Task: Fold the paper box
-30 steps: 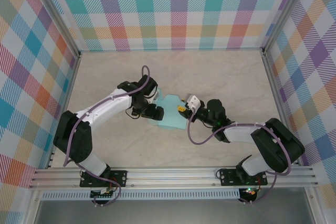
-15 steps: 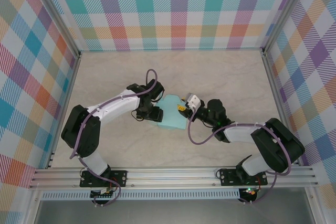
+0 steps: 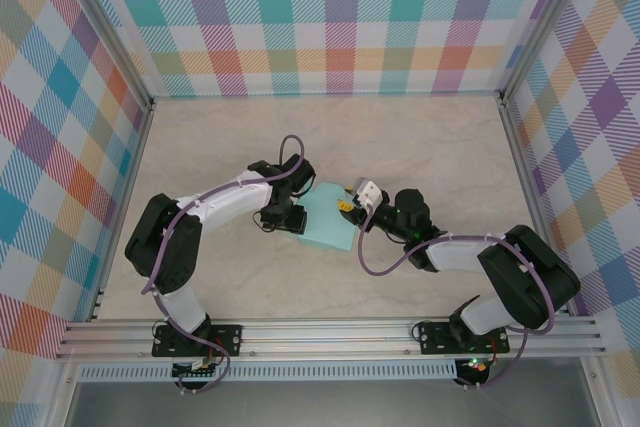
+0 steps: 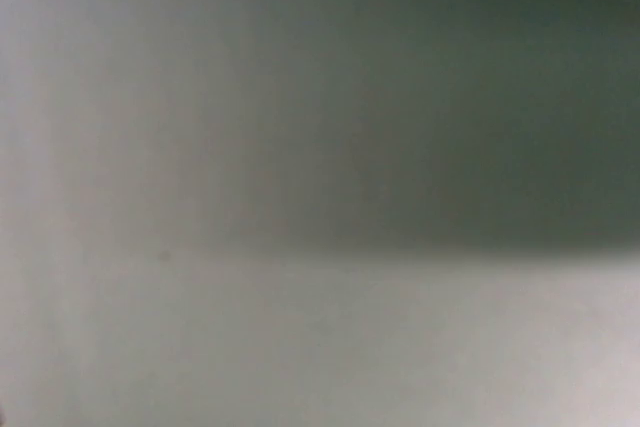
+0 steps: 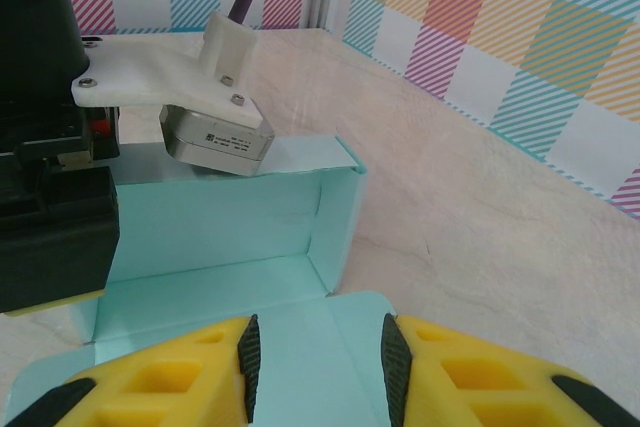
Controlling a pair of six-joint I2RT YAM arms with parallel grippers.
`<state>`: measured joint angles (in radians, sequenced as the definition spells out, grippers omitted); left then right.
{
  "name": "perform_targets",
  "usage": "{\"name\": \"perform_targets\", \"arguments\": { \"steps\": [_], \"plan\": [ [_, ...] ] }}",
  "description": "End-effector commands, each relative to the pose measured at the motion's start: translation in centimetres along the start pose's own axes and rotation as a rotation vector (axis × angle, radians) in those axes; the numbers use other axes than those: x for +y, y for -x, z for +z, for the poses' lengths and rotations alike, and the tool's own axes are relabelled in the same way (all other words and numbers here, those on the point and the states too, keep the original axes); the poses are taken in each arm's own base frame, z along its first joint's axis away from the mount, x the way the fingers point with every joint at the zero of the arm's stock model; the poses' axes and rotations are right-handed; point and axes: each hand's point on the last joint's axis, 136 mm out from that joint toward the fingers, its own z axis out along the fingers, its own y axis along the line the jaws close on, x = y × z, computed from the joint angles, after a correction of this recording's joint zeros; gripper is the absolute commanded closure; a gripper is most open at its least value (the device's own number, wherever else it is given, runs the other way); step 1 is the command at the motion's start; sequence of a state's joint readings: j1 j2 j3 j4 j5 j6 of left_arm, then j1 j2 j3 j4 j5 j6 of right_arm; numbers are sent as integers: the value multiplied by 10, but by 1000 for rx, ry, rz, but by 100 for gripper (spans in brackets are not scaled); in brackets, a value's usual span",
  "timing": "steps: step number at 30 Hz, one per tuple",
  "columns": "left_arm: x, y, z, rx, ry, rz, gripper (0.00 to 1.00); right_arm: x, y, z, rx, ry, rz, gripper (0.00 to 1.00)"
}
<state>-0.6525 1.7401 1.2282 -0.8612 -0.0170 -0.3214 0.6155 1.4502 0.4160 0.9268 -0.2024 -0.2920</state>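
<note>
Seen from above, the paper box (image 3: 326, 223) lies near the middle of the marbled worktop (image 3: 430, 147), a pale mint sheet partly folded up. The left claw (image 3: 292, 215) is pressed against its 9 o'clock edge, and whether it is clenched or released cannot be told from there; the left wrist camera gives nothing but a grey-green blur. The right claw (image 3: 349, 205) hovers above the box at its 3 o'clock side. In the right wrist view the right claw (image 5: 316, 362) is released, its yellow fingers (image 5: 160, 387) parted with a flat mint flap lying in the gap between the black pads. Beyond that flap the paper box (image 5: 220, 222) has a back wall and a right-hand wall standing upright on its floor panel. A grey labelled module (image 5: 216, 137) on a white bracket hangs over the back wall at 11 o'clock.
</note>
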Motion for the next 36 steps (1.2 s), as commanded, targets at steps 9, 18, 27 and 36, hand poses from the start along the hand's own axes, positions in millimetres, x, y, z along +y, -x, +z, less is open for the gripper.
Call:
{"name": "perform_targets", "arguments": {
  "steps": [9,18,27,36],
  "plan": [
    [2,8,3,-4,49,47,56,1,5,2,-22,20,23,61],
    [-5,18,-9,-39,12,108,17,3,2,0,-15,32,25,61],
    [-11,18,-8,15,-19,157,25,1,-1,-4,-11,30,28,61],
    [-11,7,-1,59,-22,126,28,0,-4,-7,-2,26,36,61]
  ]
}}
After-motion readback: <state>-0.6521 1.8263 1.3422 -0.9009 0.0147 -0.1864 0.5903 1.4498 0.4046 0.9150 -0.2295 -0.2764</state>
